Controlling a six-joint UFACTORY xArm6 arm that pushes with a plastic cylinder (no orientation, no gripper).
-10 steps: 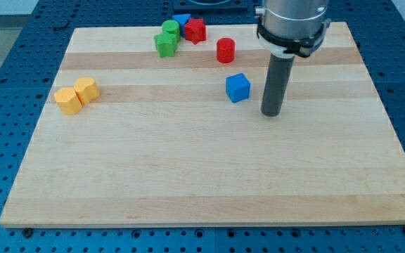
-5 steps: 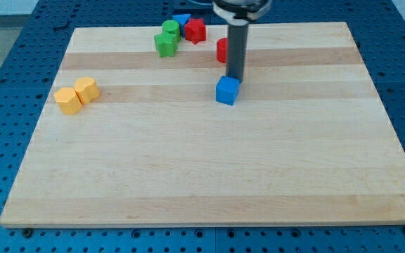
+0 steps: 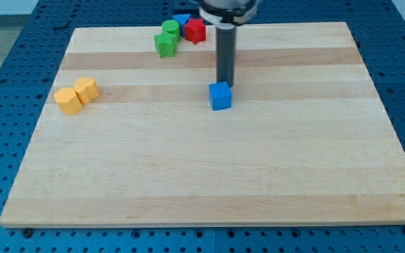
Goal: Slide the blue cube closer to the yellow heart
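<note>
The blue cube (image 3: 220,96) sits near the middle of the wooden board (image 3: 202,176). My tip (image 3: 224,84) touches the cube's upper right edge, just above it in the view. Two yellow blocks lie side by side at the view's left: one (image 3: 67,100) lower left, the other (image 3: 86,90) upper right. I cannot tell which is the heart. They are far to the left of the cube.
At the view's top sit two green blocks (image 3: 167,38), a red star-like block (image 3: 195,30) and a small blue block (image 3: 182,19). The rod (image 3: 225,53) hides the board just behind it.
My tip has swung from the cube's right side to its upper edge. The blue cube has slid left and slightly down. The red cylinder is now hidden behind the rod.
</note>
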